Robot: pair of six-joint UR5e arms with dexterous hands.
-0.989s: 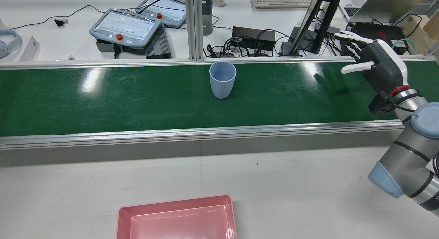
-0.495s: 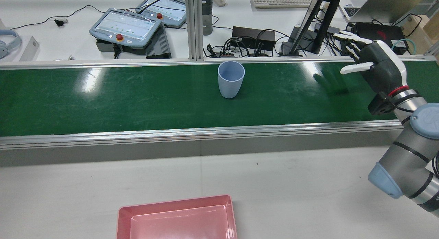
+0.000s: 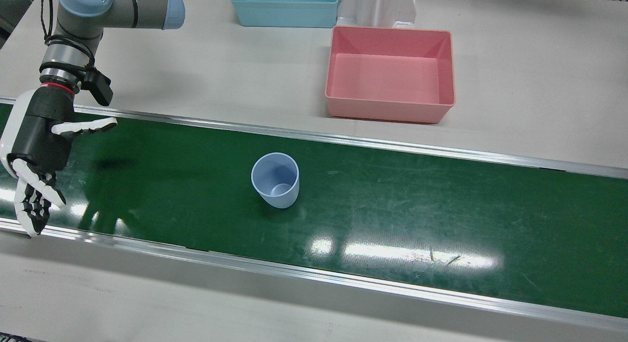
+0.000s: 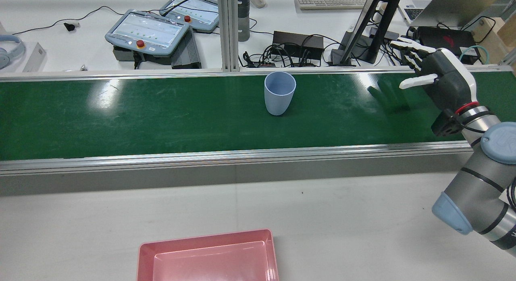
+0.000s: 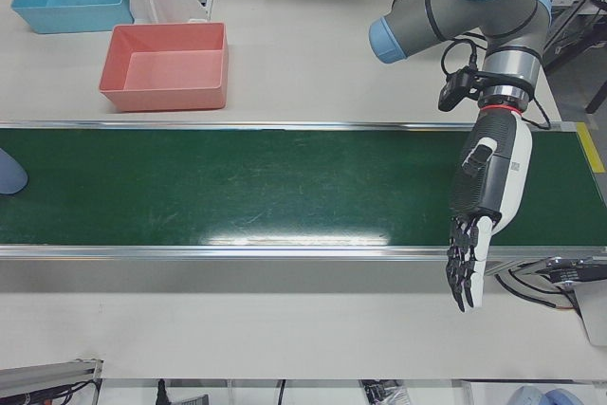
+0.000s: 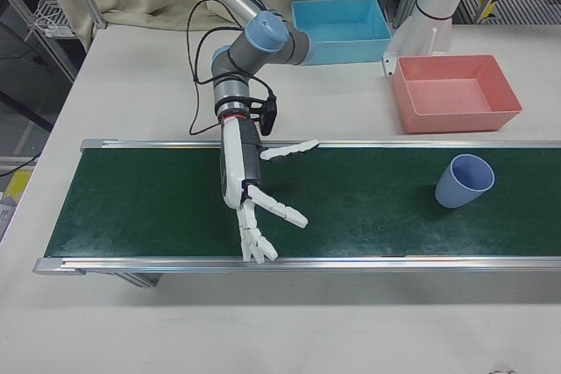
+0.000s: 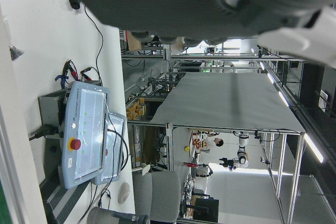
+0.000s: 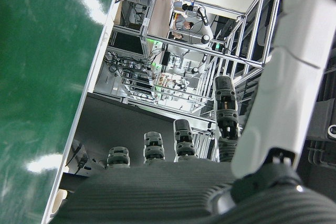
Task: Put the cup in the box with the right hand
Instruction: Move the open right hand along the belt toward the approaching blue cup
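A pale blue cup (image 3: pixel 274 180) (image 4: pixel 279 93) (image 6: pixel 465 181) stands upright and empty on the green conveyor belt (image 3: pixel 441 209), toward its far edge in the rear view. My right hand (image 3: pixel 41 150) (image 4: pixel 437 77) (image 6: pixel 250 186) hovers over the belt well to one side of the cup. It is open, with the fingers spread and the thumb out, and holds nothing. The pink box (image 3: pixel 390 114) (image 4: pixel 205 257) (image 6: pixel 456 94) sits empty on the white table beside the belt. My left hand (image 5: pixel 488 196) hangs open over the belt's other end, far from the cup.
A blue box (image 3: pixel 284 8) (image 6: pixel 342 19) stands behind the pink one, next to a white pedestal (image 3: pixel 378 8). Aluminium rails (image 4: pixel 242 154) edge the belt. Beyond it lie teach pendants (image 4: pixel 147 31), cables and a monitor stand (image 4: pixel 363 39).
The cup has travelled along the belt toward my right hand, rightward in the rear view. The right hand has barely shifted and stays open.
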